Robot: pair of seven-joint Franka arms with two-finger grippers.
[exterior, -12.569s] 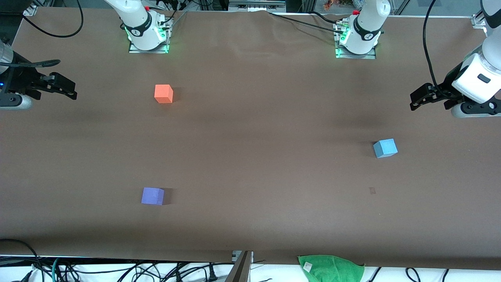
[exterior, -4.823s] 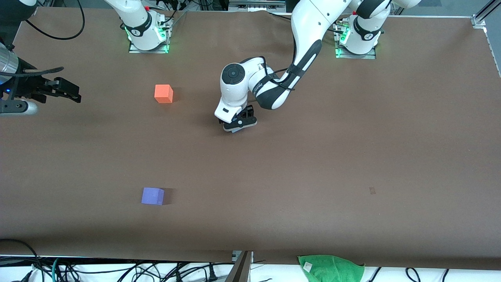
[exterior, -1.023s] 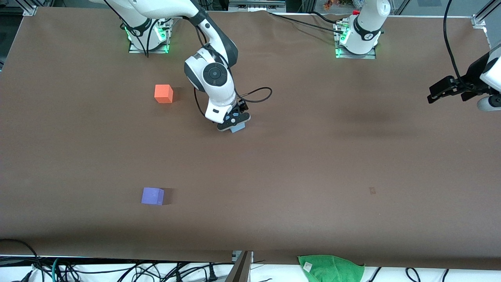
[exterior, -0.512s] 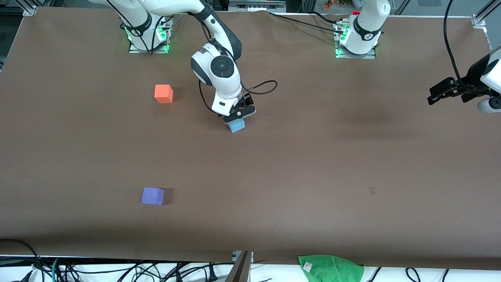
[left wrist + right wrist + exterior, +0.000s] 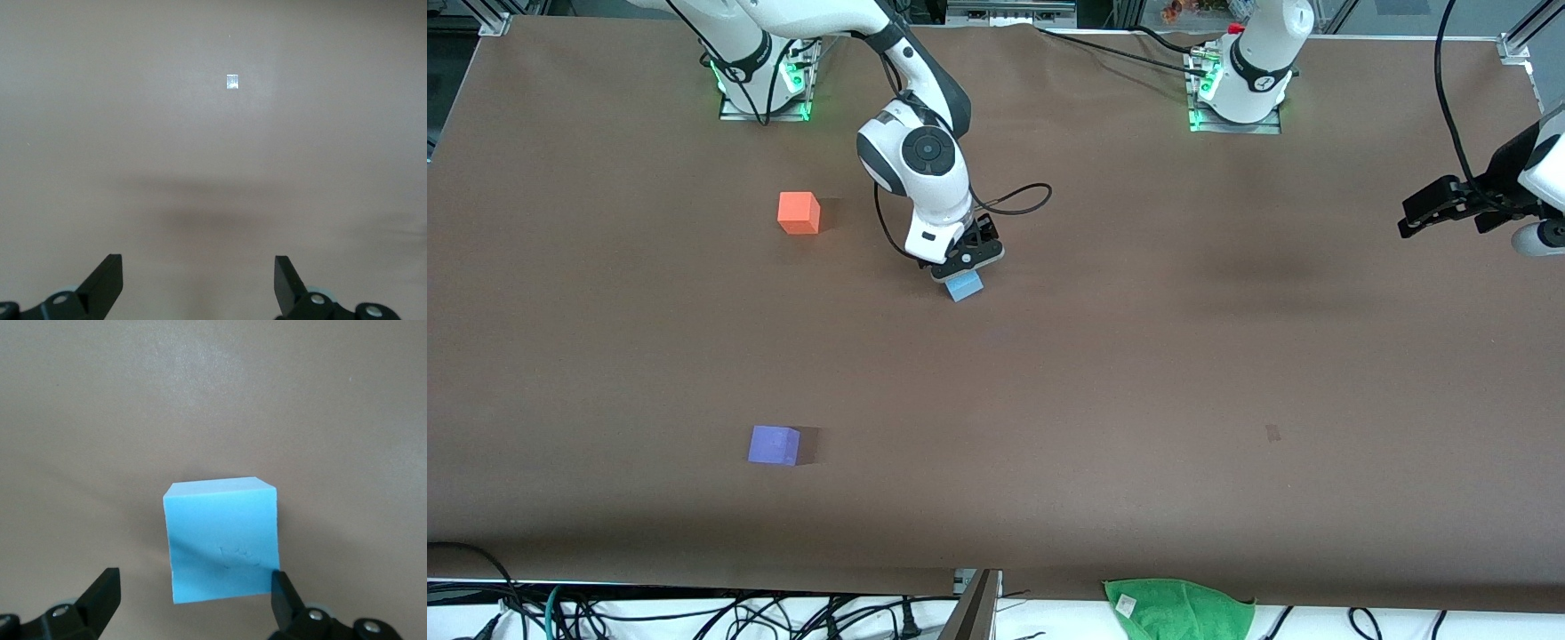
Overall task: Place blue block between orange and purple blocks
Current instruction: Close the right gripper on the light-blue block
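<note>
Front view: brown table (image 5: 1138, 373), green cloth (image 5: 1178, 609) at its near edge

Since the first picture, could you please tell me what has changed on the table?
The blue block moved from the left arm's end to mid-table, carried by the left arm and let go there. The left gripper is back at its end, open; the right gripper has come over the block, fingers open. Orange block and purple block stayed put.

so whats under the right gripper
The blue block sits on the table under the right gripper, whose jaws stand open, not gripping it. In the front view the gripper covers part of the block.
</note>
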